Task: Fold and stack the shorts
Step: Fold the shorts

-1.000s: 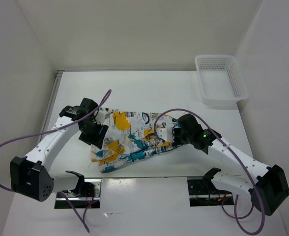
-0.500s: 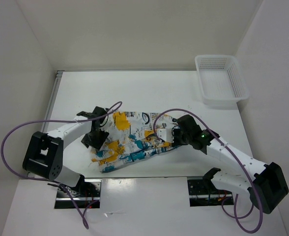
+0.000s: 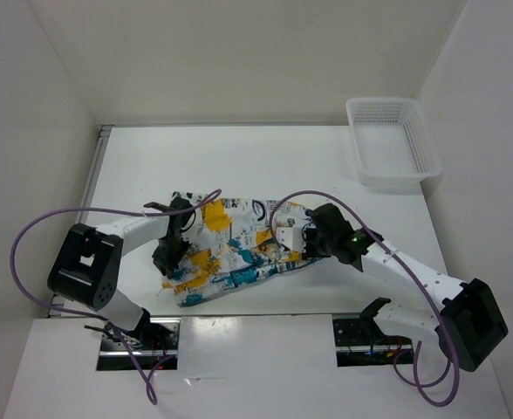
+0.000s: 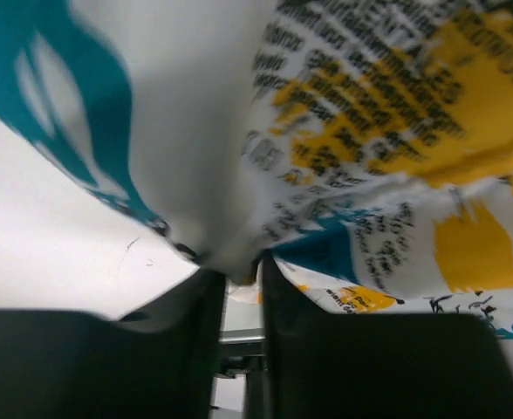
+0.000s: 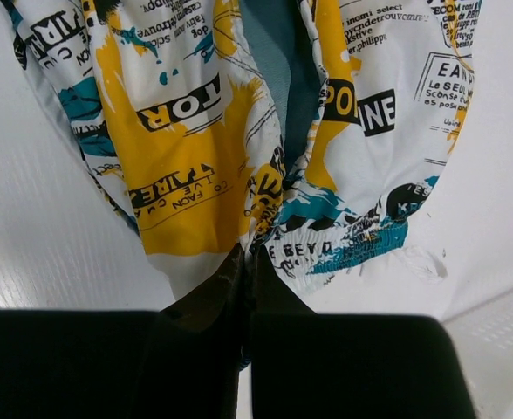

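Both pincers are clamped on cloth here. The left gripper [image 3: 169, 255] has a bunched fold of the shorts [image 3: 230, 249] squeezed in it at the left end. The right gripper [image 3: 293, 239] is pinching the edge at the right end, jaws pressed almost together with fabric between them.

By size: the white table [image 3: 265, 161] fills most of the overhead view. The shorts lie crumpled on the middle-near part of it, slung slantwise between the two grippers. The white mesh basket [image 3: 393, 144] sits well apart at the far right corner.

My read is this is the spread-it-out step before the first fold, since nothing looks neatly folded yet. The next move probably needs both grippers to lift and pull apart together so the cloth goes flat and taut, then lay one half over the other. Stacking looks a long way off.
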